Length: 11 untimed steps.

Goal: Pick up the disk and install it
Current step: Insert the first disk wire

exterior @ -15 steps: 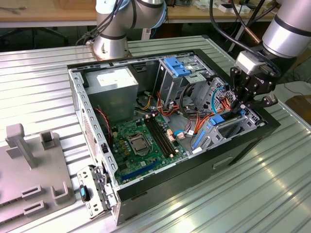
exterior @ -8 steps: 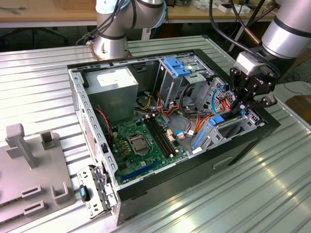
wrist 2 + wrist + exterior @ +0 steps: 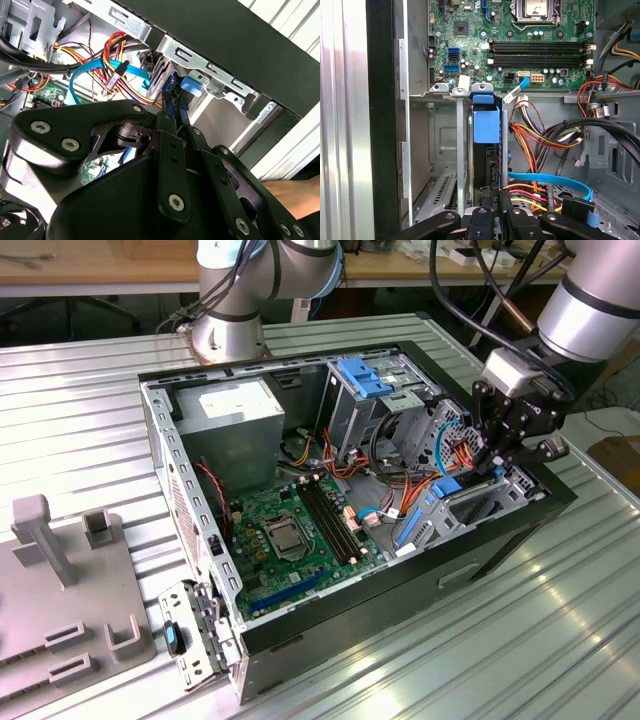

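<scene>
1. The gripper is down inside the open computer case, at the drive bay on the exterior view's right, next to the black front wall.
2. The disk stands on edge in a slot of that bay, between two metal rails. In the first wrist view its blue carrier frame faces the camera, with the dark drive body below it.
3. In the second wrist view the blue frame runs straight out from between the fingers. They look closed on the near edge of the disk. The contact itself is partly hidden by the black linkage, so this is a judgement.
4. Pick-up looks done: the disk is off the worktop and in the bay.
5. Insertion looks partly done. The disk sits deep between the rails, but I cannot tell if it is fully seated or latched.
6. Left as far as visible: final seating, and the release, since the fingers are not apart.
7. The light-blue cable and the orange and yellow power wires lie loose just beside the bay. No connector can be seen plugged into the disk from here.
8. The motherboard is well apart from the gripper.
</scene>
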Each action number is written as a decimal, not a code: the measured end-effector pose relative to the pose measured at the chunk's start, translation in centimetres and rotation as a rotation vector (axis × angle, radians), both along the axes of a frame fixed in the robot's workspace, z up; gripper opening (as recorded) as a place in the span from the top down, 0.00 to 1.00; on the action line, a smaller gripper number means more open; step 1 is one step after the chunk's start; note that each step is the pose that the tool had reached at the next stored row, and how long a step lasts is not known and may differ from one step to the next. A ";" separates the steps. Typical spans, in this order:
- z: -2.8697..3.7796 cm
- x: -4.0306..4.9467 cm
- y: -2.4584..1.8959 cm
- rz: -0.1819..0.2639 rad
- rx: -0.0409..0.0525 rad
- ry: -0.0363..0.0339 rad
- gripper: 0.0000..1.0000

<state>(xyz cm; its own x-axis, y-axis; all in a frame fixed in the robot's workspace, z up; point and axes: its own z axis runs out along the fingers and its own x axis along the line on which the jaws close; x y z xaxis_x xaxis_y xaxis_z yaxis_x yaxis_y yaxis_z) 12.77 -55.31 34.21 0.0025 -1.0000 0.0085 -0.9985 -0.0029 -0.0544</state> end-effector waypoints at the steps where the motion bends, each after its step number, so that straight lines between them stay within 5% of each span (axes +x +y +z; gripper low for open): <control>1: -0.01 0.00 0.00 0.000 0.0000 0.0000 0.83; 11: -0.32 0.00 0.00 0.000 0.0012 0.0000 0.83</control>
<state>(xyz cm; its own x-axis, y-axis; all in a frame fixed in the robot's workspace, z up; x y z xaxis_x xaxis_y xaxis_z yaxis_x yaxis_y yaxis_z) 12.76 -55.32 33.89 0.0024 -1.0000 0.0072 -0.9985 -0.0028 -0.0544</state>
